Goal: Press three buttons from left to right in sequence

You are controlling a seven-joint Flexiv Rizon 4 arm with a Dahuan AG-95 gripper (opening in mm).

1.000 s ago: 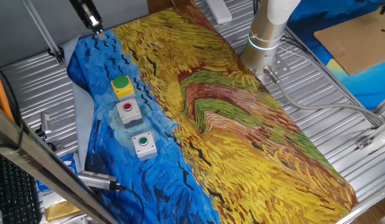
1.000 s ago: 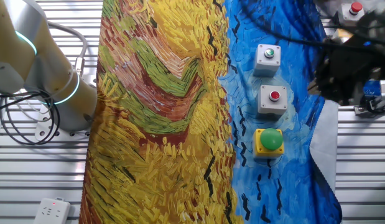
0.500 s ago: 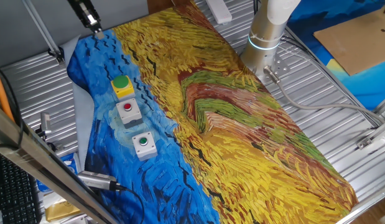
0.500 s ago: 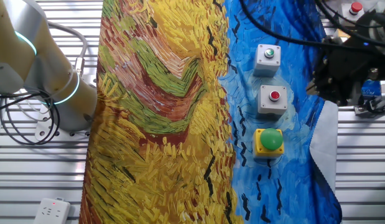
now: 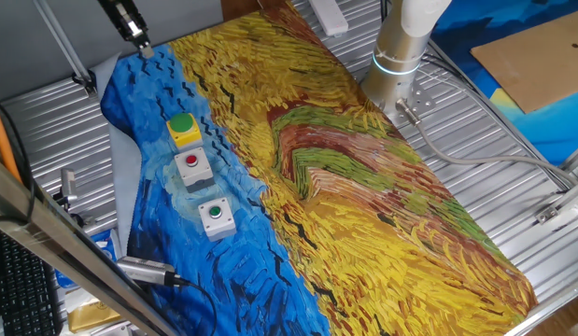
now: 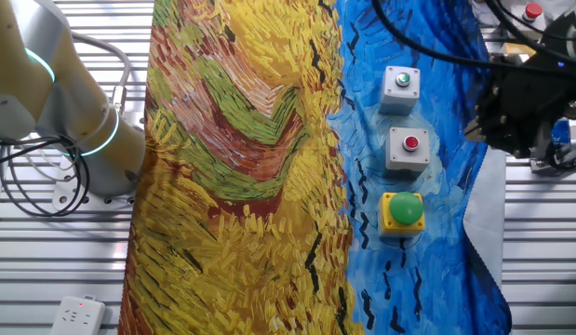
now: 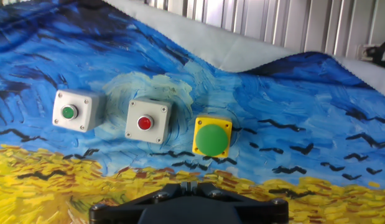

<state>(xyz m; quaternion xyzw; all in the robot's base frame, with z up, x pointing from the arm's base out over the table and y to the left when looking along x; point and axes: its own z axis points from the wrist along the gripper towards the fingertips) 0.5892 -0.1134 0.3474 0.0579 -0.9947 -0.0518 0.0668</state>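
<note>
The three buttons (image 7: 142, 124) sit in a row well clear of the gripper (image 5: 132, 25), which hangs high above the table's (image 5: 382, 205) edge; its fingers are closed.

Bright, even light falls from above. Shadows are soft and short beside the three button boxes (image 7: 142, 121). The painted cloth (image 5: 363, 187) shows vivid colours without glare. The ribbed metal tabletop (image 6: 64, 270) gleams faintly. The dark gripper (image 6: 525, 112) looks blurred in the other fixed view; the hand view is sharp.
</note>
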